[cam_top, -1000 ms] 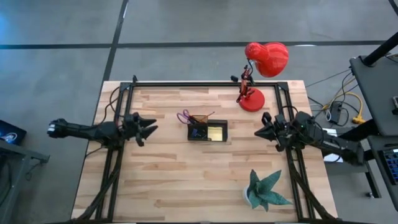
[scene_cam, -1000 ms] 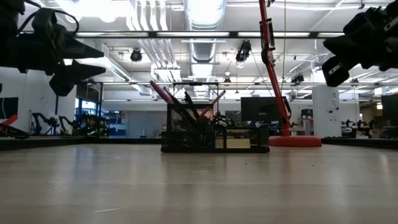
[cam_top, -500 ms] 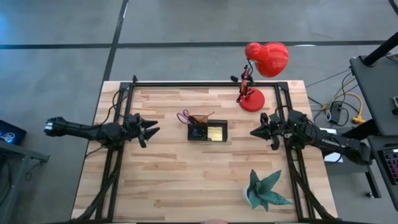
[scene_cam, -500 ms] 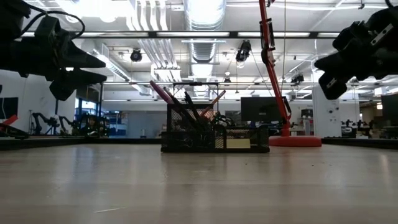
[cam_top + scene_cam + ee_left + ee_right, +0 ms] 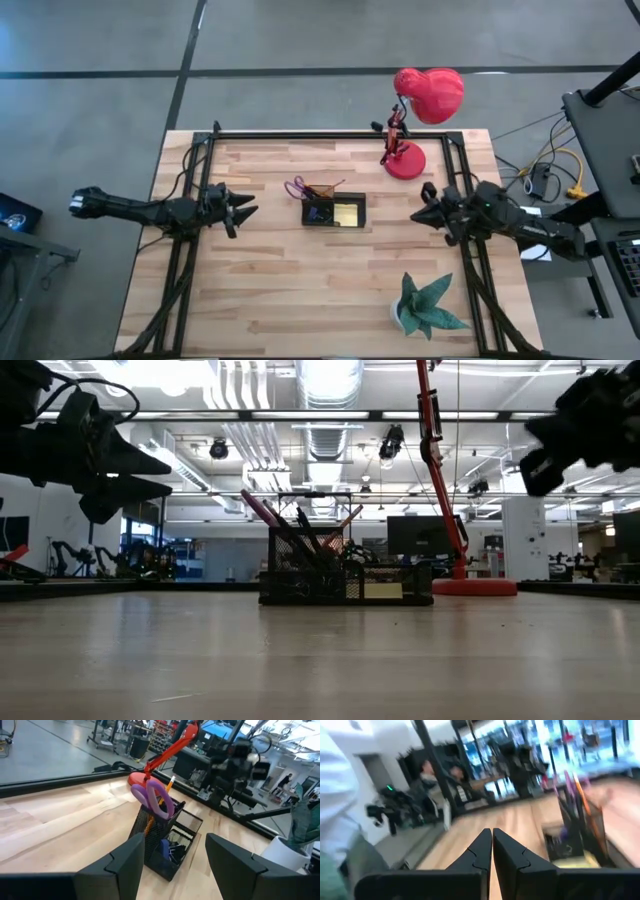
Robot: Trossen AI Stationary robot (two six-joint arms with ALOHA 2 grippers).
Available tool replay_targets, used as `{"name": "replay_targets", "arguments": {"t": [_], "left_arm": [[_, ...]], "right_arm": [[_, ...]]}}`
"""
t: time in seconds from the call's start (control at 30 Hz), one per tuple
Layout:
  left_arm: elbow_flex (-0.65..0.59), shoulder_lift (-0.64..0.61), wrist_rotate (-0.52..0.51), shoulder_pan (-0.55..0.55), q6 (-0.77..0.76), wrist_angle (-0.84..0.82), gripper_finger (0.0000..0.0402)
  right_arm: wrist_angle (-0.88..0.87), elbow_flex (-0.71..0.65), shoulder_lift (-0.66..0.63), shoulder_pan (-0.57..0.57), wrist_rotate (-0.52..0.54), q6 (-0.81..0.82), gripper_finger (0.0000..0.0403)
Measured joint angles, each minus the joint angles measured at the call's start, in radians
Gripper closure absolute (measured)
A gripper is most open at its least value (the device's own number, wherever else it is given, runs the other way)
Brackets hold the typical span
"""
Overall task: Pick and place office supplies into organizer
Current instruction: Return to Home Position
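Organizer (image 5: 335,225) — w/ scissors (image 5: 296,187) + pens (image 5: 329,188) inside

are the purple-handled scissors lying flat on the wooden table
No, the purple-handled scissors stand handles-up inside the black mesh desk organizer.

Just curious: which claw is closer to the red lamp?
Right. The right claw is close beside the lamp; the left claw is across the table, beyond the organizer.

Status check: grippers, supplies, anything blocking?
Left gripper open, empty, left of organizer. Right gripper shut, empty, opposite side. Scissors, pens in organizer. Nothing blocking either arm.
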Motion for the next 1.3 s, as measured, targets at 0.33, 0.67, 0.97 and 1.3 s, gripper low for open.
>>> {"name": "replay_targets", "arguments": {"t": [0.33,0.67,0.97,1.3], "left_arm": [[-0.001,0.013,0.001,0.000,0.000,0.016,0.0205],[-0.001,0.033,0.000,0.000,0.000,0.016,0.0205],[-0.001,0.052,0.000,0.000,0.000,0.018,0.0205],[-0.001,0.061,0.001,0.000,0.000,0.017,0.0205]], "right_arm": [[0.012,-0.001,0.000,0.207,-0.060,-0.052,0.0394],[0.037,0.000,0.000,0.591,-0.108,-0.063,0.0394],[0.000,0.000,0.000,0.499,-0.104,-0.060,0.0394],[0.003,0.000,0.000,0.542,-0.104,-0.060,0.0394]]}}
